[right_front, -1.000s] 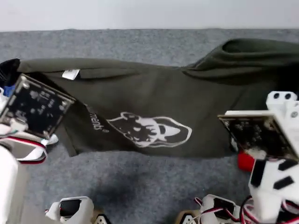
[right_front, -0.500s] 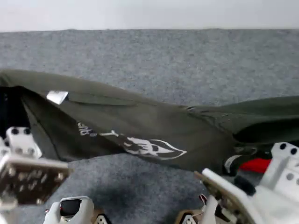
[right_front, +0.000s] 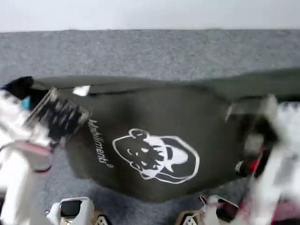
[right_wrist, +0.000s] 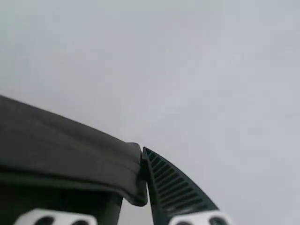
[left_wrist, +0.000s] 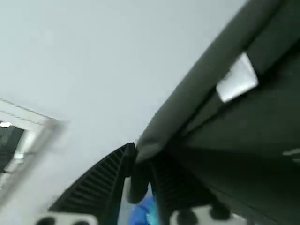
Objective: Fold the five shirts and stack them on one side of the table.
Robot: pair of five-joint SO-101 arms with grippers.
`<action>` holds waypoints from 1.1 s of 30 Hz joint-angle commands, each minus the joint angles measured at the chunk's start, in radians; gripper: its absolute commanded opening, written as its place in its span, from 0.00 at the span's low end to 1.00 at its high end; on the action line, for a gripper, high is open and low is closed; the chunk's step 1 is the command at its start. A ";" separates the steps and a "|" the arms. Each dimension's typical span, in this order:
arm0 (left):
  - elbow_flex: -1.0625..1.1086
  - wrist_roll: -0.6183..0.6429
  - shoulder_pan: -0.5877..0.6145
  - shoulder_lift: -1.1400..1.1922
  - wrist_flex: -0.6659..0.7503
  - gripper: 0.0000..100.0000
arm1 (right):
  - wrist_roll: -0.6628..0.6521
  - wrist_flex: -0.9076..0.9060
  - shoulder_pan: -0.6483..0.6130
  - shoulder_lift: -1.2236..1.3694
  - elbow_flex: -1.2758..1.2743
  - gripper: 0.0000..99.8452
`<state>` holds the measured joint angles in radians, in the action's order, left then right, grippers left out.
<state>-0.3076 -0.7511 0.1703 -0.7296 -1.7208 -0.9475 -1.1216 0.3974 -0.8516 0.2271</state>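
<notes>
A dark olive shirt [right_front: 154, 126] with a white face print [right_front: 157, 157] and a white neck label [right_front: 81, 90] hangs stretched above the grey table, lifted between both arms. My left gripper [left_wrist: 140, 161] is shut on one upper edge of the shirt [left_wrist: 225, 93]; its black ribbed fingers [left_wrist: 108, 176] clamp the cloth. In the high view this arm stands at the left [right_front: 47, 117]. My right gripper [right_wrist: 143, 180] is shut on the opposite edge of the shirt [right_wrist: 65, 150], with cloth pinched against its ribbed finger [right_wrist: 171, 187]. That arm is blurred at the right [right_front: 262, 140].
Grey carpet-like table surface [right_front: 154, 51] lies bare behind the shirt, bounded by a white wall [right_front: 150, 14]. Both arm bases [right_front: 75, 211] stand at the near edge.
Both arms have lowered the stretched shirt slightly; it now hangs with the face print spread wide towards the camera.
</notes>
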 commanded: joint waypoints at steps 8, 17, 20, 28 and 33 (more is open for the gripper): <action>0.719 -0.008 0.003 0.014 0.674 0.01 | -0.003 0.185 -0.148 0.355 -0.216 0.01; 0.722 -0.008 0.003 0.327 1.016 0.01 | -0.005 0.599 -0.229 0.599 -0.278 0.01; 0.608 -0.008 -0.006 0.466 1.057 0.01 | -0.008 0.769 -0.240 0.668 -0.276 0.01; 0.153 -0.012 -0.044 0.815 1.054 0.01 | -0.078 1.059 -0.269 0.826 -0.190 0.01; -0.061 -0.089 -0.063 0.985 1.054 0.01 | -0.104 1.072 -0.291 0.957 -0.020 0.01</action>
<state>-0.2140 -0.8002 0.1120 0.2079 -0.6928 -1.0349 -0.0798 0.1181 0.0736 0.0598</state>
